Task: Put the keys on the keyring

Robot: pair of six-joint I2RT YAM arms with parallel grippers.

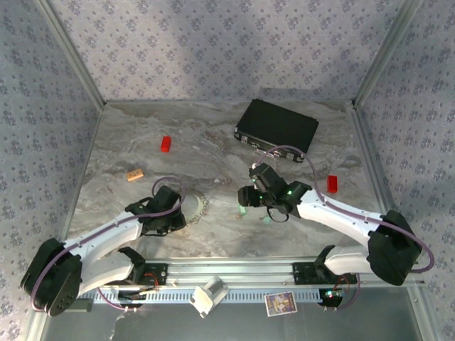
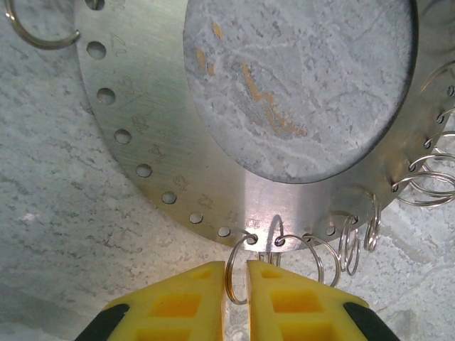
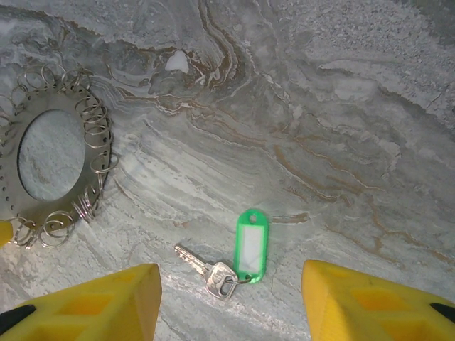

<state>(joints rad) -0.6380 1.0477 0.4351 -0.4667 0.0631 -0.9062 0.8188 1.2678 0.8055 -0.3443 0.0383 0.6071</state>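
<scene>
The keyring (image 2: 213,177) is a flat silvery metal ring plate with numbered holes, and small split rings hang along its rim. My left gripper (image 2: 237,268) has its yellow fingers (image 2: 192,298) nearly together, closing on one small split ring (image 2: 238,273) at the plate's near edge. From above, the keyring (image 1: 201,206) lies just right of the left gripper (image 1: 179,217). A silvery key (image 3: 212,271) joined to a green plastic tag (image 3: 249,245) lies flat on the table. My right gripper (image 3: 231,302) hovers over the key, open wide, with one finger on each side of it and nothing held. The keyring (image 3: 53,156) also lies at the left of the right wrist view.
A black rectangular case (image 1: 277,128) lies at the back right. There are red blocks at the back left (image 1: 166,144) and at the right (image 1: 332,184). An orange-tan block (image 1: 135,175) sits at the left. Patterned walls enclose the marbled table (image 1: 213,156).
</scene>
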